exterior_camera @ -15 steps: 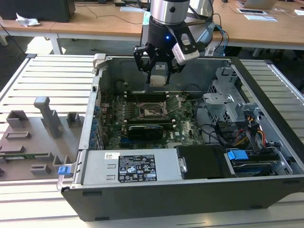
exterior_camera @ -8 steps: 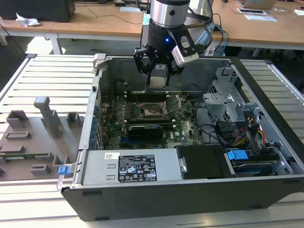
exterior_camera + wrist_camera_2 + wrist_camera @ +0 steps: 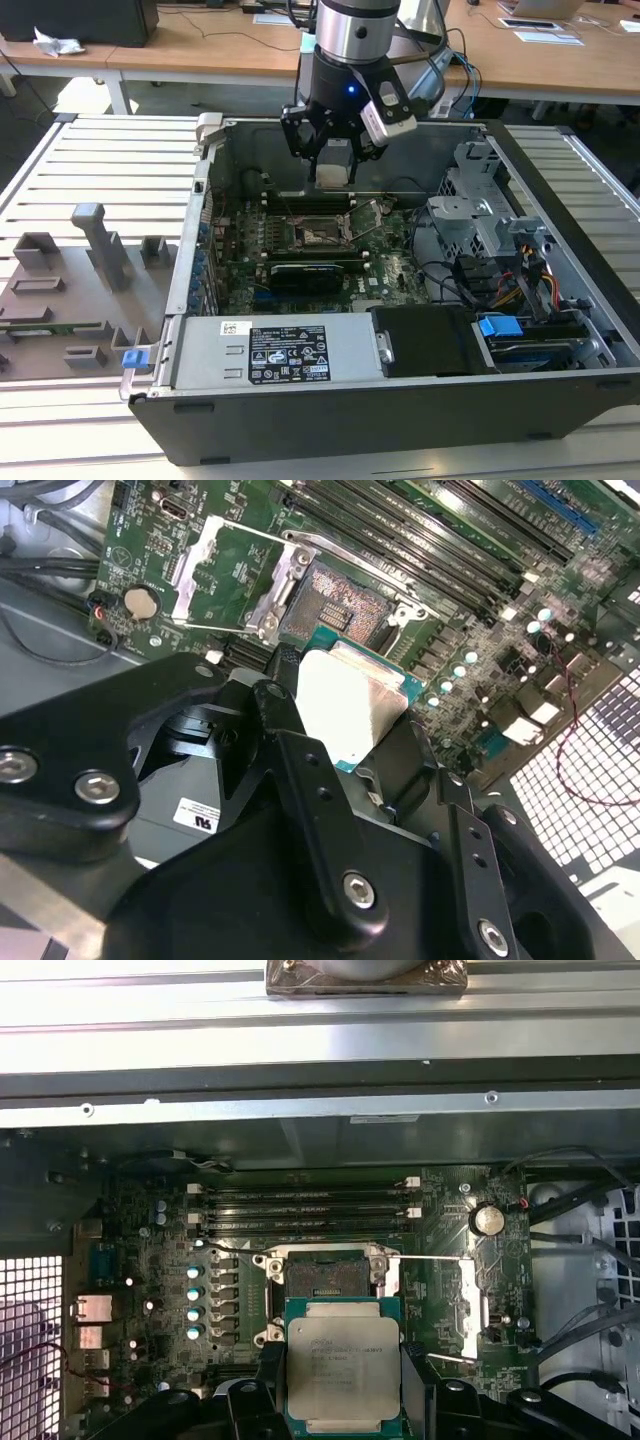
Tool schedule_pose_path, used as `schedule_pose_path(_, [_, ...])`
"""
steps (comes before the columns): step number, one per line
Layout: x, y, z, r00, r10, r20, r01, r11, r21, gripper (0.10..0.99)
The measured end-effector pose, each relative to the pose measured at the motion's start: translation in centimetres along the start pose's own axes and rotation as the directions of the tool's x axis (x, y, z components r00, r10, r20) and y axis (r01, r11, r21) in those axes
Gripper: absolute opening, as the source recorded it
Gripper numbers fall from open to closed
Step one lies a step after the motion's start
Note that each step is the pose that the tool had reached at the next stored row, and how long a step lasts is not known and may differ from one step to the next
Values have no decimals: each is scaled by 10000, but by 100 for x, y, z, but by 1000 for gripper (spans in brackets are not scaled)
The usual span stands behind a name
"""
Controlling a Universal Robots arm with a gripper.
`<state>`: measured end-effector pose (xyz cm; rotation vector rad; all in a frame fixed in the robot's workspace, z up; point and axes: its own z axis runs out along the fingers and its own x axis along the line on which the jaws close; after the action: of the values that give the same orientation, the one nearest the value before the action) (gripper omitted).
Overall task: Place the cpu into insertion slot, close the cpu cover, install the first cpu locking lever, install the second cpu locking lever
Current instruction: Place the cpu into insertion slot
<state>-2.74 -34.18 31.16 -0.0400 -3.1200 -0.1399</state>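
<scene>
Silvery-grey on top and green at its rim, the small flat square cpu (image 3: 343, 1375) is clamped by its edges between the black fingers (image 3: 262, 1405) of the gripper (image 3: 333, 170). It is held over the green motherboard (image 3: 150, 1290), near the open socket (image 3: 325, 1278). The thin silvery hinged cpu cover (image 3: 472, 1305) (swung open) lies beside that socket.

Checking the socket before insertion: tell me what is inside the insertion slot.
Inside the insertion slot only its dark, bare contacts show; no chip sits in it. The cpu, held in the gripper, hides one edge of the slot in the first wrist view.
</scene>
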Motion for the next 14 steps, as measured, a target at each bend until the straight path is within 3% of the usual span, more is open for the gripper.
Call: schedule_pose_path(14, [-2,-9,99,10000,0,0,0,10000,0,545])
